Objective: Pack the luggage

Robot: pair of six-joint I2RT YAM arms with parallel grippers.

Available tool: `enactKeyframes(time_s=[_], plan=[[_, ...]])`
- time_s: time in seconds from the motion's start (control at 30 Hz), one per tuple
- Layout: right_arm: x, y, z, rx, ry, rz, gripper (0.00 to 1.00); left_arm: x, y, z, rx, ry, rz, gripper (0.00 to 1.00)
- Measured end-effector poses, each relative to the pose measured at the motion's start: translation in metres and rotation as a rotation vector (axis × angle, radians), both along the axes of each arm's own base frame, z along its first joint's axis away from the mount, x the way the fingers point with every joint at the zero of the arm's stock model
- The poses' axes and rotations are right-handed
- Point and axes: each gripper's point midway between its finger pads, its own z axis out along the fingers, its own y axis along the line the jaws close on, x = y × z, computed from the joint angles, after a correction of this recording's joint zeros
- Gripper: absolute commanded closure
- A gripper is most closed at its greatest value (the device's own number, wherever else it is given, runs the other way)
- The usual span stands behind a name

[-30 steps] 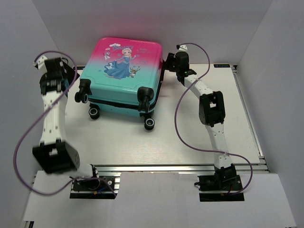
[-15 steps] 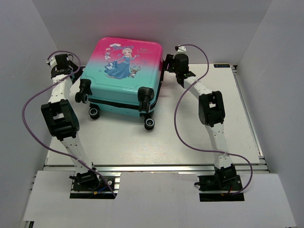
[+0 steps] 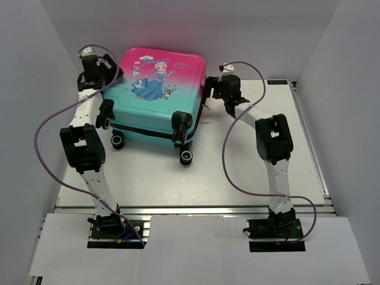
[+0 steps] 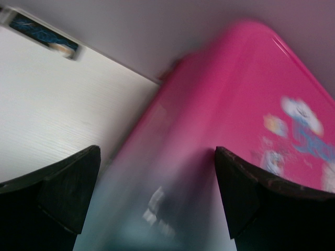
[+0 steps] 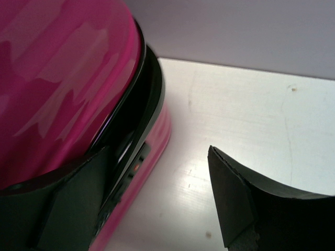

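Both grippers stand with fingers apart and hold nothing: the left gripper (image 3: pixel 110 73) straddles the far-left edge of the luggage (image 3: pixel 155 89), and the right gripper (image 3: pixel 210 88) sits just beside its far-right edge. The luggage lies shut, print up, at the far middle of the table (image 3: pixel 237 169), so I judge the step to be lifting the luggage, which next calls for an even hold on both sides. Only the right wrist view shows the black seam (image 5: pixel 137 112) beside its finger, while the left wrist view is blurred.

White table (image 3: pixel 178 178) w/ alu rail (image 3: pixel 196 209) at near edge, grey walls (image 3: pixel 267 29).
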Motion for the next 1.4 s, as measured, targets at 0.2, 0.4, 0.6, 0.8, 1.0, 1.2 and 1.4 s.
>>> enactKeyframes(time_s=[0.2, 0.4, 0.6, 0.8, 1.0, 1.2, 1.4], plan=[[-0.056, -0.014, 0.009, -0.07, 0.009, 0.045, 0.22, 0.018, -0.074, 0.0, 0.09, -0.053, -0.23, 0.02], [-0.146, -0.027, 0.016, -0.101, 0.011, 0.13, 0.22, 0.025, -0.118, -0.001, 0.147, -0.086, -0.341, 0.02], [-0.194, -0.053, 0.02, -0.143, -0.005, 0.128, 0.22, 0.017, -0.178, 0.001, 0.209, -0.137, -0.462, 0.02], [-0.24, -0.072, 0.018, -0.201, 0.016, 0.136, 0.22, 0.007, -0.231, 0.004, 0.27, -0.181, -0.562, 0.02], [-0.28, -0.061, 0.014, -0.235, 0.032, 0.19, 0.23, -0.005, -0.255, 0.017, 0.326, -0.141, -0.569, 0.02], [-0.328, 0.006, 0.016, -0.207, 0.019, 0.423, 0.25, -0.069, -0.284, 0.044, 0.27, -0.044, -0.575, 0.02], [-0.391, 0.074, 0.028, -0.11, 0.02, 0.68, 0.13, -0.224, -0.304, 0.093, 0.076, 0.045, -0.621, 0.02]])
